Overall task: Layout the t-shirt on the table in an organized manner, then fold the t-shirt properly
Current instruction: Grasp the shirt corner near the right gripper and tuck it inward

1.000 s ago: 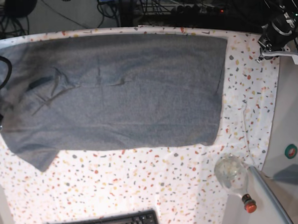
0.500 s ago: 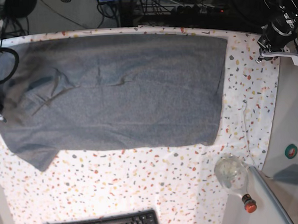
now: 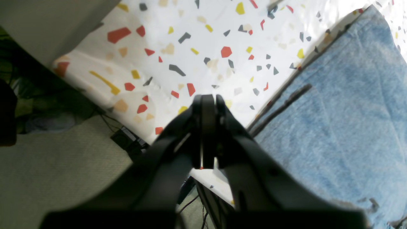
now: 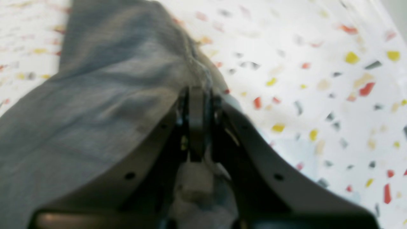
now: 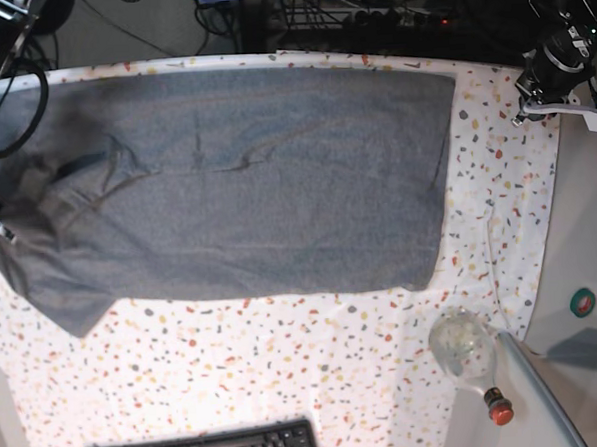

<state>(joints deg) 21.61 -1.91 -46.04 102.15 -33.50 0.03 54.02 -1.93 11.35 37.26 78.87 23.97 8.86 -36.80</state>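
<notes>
Your right hand (image 4: 197, 95) is pinched on the t-shirt (image 5: 246, 176) at its sleeve-end edge, likely to tug it flat. Your left hand (image 3: 206, 101) is closed on nothing, parked over the worktop (image 5: 286, 364) corner. The shirt is soft heather-grey knit, spread across the speckled cloth and creased near the grip.

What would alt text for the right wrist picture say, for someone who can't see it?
A dark robot claw is shut on the edge of a grey t-shirt, blurred, with the cloth bunched at its tip. A white, colour-flecked table lies beneath, to the right.
</notes>
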